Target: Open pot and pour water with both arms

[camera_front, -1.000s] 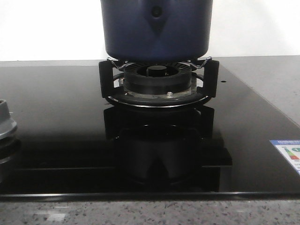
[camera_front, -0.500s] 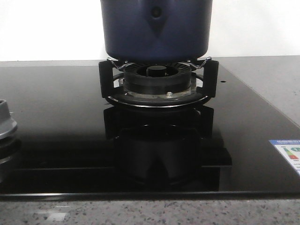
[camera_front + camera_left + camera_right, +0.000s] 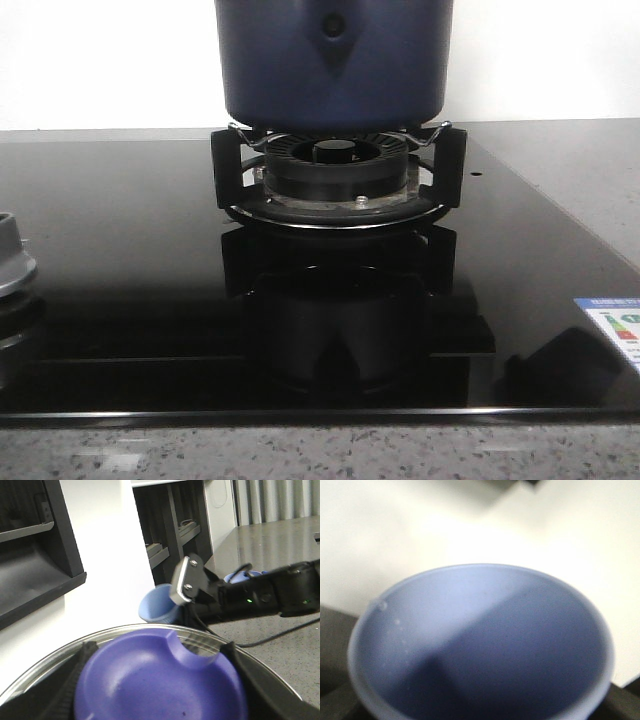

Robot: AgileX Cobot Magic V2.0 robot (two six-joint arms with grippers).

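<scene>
- The black glass cooktop [image 3: 130, 300] fills the front view, with a grey speckled counter [image 3: 560, 160] around it. How it lies from either pincer I cannot tell.
- The pot [image 3: 335, 60], dark navy blue, stands upright on the grate [image 3: 228, 165] straight over the burner [image 3: 335, 165]. Its triangular handle mount faces the camera and its top is cut off by the frame edge, so I cannot tell whether it is open. Its place relative to the pincers cannot be told either.
- The lid [image 3: 150, 675] (a shiny metal rim around a violet-blue middle) lies right between the fingers [image 3: 75, 675] of the left pincer [image 3: 157, 680]. One dark finger stands at each side of the violet-blue part, so this pincer is pinching the lid.
- The right arm [image 3: 270, 597] reaches in beyond the left pincer, above the far edge of the lid and apart from it.
- The cup [image 3: 480, 645], light blue, sits at the tip of the right pincer [image 3: 186, 591]. In the right wrist view its open mouth is very near and fills almost the whole view, with dark shapes at both sides of its rim. The pincer seems closed around the cup, though the fingers themselves are mostly hidden.
- A grey knob [image 3: 12, 262] and a coloured label [image 3: 615, 325] sit at opposite edges of the cooktop.
</scene>
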